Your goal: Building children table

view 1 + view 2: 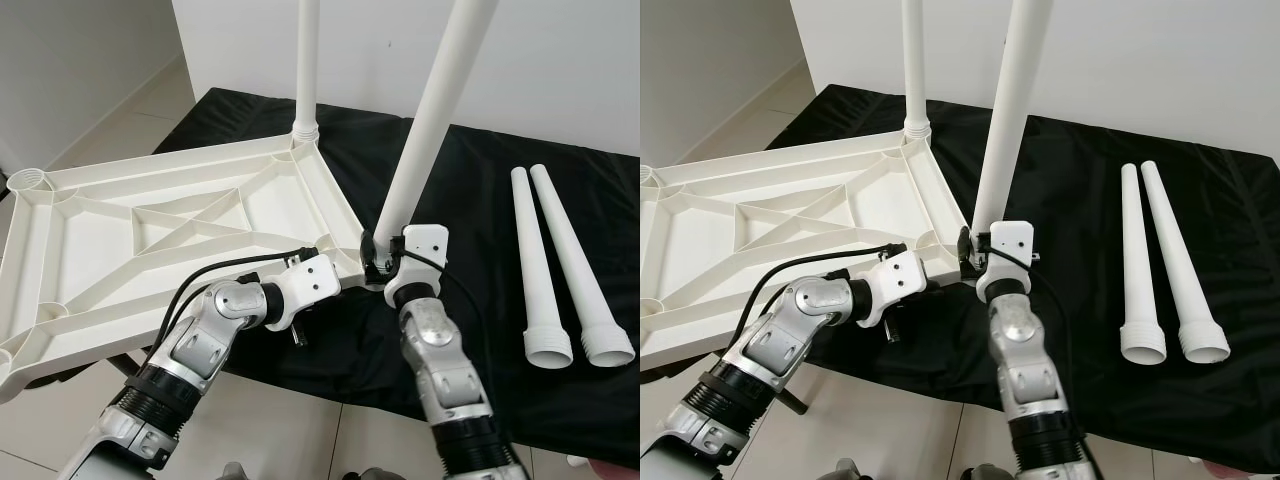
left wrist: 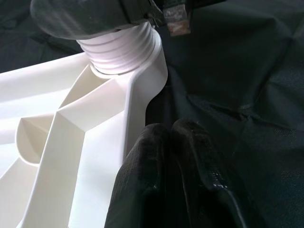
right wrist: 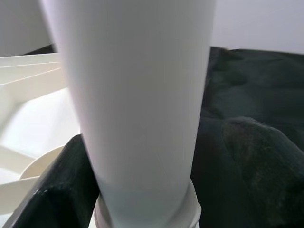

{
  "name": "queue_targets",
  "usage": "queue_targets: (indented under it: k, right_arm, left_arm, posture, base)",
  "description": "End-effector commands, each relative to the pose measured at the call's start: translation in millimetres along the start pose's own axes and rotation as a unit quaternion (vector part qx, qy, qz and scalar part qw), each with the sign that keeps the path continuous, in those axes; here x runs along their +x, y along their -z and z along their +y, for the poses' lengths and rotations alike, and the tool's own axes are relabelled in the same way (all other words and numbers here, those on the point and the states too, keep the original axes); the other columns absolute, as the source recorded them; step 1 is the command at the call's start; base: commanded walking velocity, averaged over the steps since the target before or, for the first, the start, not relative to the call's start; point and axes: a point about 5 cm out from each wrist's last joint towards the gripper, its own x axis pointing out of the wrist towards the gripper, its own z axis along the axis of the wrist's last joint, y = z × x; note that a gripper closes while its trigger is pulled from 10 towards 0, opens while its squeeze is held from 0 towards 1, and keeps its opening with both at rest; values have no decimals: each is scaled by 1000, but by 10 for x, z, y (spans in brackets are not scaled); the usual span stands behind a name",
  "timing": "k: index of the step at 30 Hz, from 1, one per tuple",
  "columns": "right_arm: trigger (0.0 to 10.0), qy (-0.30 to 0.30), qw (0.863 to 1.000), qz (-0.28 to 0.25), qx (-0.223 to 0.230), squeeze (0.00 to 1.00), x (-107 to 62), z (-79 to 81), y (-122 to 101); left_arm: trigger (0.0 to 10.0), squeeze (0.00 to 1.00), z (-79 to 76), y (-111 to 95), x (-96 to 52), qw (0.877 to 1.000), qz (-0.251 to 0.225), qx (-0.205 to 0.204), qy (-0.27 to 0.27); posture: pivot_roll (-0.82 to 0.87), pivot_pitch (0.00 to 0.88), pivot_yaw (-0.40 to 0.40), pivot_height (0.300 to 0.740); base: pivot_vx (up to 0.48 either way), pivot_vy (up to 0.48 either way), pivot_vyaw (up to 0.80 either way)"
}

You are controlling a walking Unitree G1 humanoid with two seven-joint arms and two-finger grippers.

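Nearest to the camera, the two silver arms reach forward over the front edge of the bench, which is covered with a black cloth. The left gripper has its fingers pressed together, holding nothing, and their tips lie against the outer rim of the white tabletop, close to its near right corner. The tabletop lies upside down, with its ribbed underside facing up, partly on the bench and partly sticking out over the floor on the left. The right gripper is open around the bottom of a white leg, just above the threaded collar where the leg meets the corner socket; the leg leans slightly to the right. To the right, two loose legs lie side by side on the cloth, wide ends toward the robot. Farther back, a second leg stands upright in the far right corner socket. No writing or label can be read on any part.
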Motion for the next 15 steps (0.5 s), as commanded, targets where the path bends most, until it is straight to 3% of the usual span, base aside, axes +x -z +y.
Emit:
queue_targets:
  k: [1,8,10,15]
  right_arm:
    - [10000,-5,1000,8,12,0,18,-56,36]
    - [10000,-134,991,22,5,0,103,-138,89]
    - [10000,-134,991,22,5,0,103,-138,89]
    - [10000,-206,978,19,-22,0,161,-195,70]
  left_arm:
    - [10000,0,-9,-39,17,1000,-5,6,7]
    - [10000,0,-29,-51,37,1000,-8,7,10]
    - [10000,0,-29,-51,37,1000,-8,7,10]
    - [10000,0,-44,-46,43,1000,-8,5,12]
  posture:
    - [-47,30,4,740]
    - [-50,21,3,740]
    - [-50,21,3,740]
    - [-51,16,1,740]
  base:
    - [0,0,0]
    - [0,0,0]
    - [0,0,0]
    - [0,0,0]
